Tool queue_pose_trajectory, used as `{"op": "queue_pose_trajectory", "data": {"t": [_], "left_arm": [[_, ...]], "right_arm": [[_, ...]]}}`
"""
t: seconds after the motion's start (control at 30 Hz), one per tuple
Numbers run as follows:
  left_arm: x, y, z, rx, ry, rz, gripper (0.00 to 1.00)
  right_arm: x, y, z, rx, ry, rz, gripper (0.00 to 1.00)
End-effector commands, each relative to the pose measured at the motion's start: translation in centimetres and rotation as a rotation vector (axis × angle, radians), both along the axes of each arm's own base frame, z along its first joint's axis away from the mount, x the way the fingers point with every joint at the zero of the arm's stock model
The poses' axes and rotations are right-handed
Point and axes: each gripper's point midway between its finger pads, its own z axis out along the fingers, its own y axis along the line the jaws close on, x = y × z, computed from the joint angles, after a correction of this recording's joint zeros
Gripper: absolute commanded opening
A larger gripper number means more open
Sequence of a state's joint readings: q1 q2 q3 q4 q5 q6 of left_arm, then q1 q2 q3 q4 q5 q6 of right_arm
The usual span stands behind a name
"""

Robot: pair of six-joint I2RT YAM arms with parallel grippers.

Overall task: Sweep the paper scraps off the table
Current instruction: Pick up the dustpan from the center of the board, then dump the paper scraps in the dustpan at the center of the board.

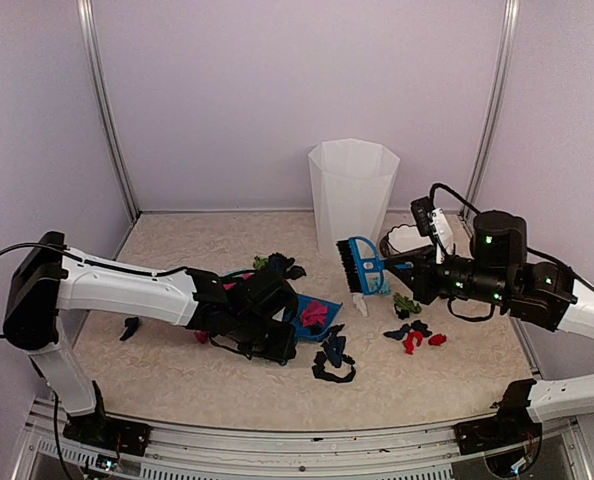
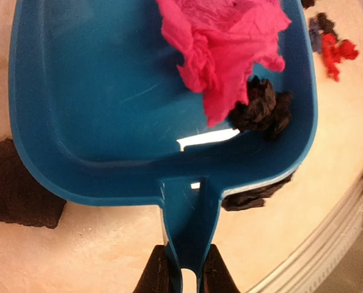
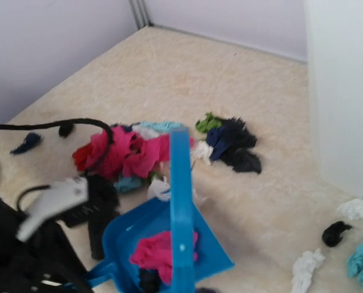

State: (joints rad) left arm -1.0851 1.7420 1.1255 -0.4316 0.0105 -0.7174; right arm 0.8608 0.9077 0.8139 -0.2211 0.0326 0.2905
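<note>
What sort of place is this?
Probably a robot test booth: plain walls and metal rails box in the table, the left arm and right arm are bolted at its edge, and paper scraps lie scattered.

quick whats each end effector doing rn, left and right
left end effector: closed on the handle of the blue plastic dustpan
right end effector: closed, holding the blue plastic brush by its handle

Crumpled pink, red, black and green paper scraps [image 1: 414,342] lie scattered across the beige table [image 1: 177,365].
</note>
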Motion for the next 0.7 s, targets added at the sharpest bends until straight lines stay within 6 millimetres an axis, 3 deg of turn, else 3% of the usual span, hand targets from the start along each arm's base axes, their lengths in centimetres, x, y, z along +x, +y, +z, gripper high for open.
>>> {"op": "queue_pose_trajectory", "data": {"t": [0.0, 0.37, 0.67], "left_arm": [[0.2, -0.7, 3.6, -0.188, 0.032, -0.021, 0.0], [-0.4, -1.2, 9.1, -0.629, 0.198, -0.062, 0.0], [-1.1, -1.4, 14.8, -0.942, 0.301, -0.098, 0.0]], "right_arm": [[0.9, -1.4, 1.4, 0.041, -0.036, -0.086, 0.0], [2.0, -3.6, 3.2, 0.09, -0.1, -0.217, 0.0], [2.2, -3.5, 2.9, 0.099, -0.088, -0.222, 0.0]]}}
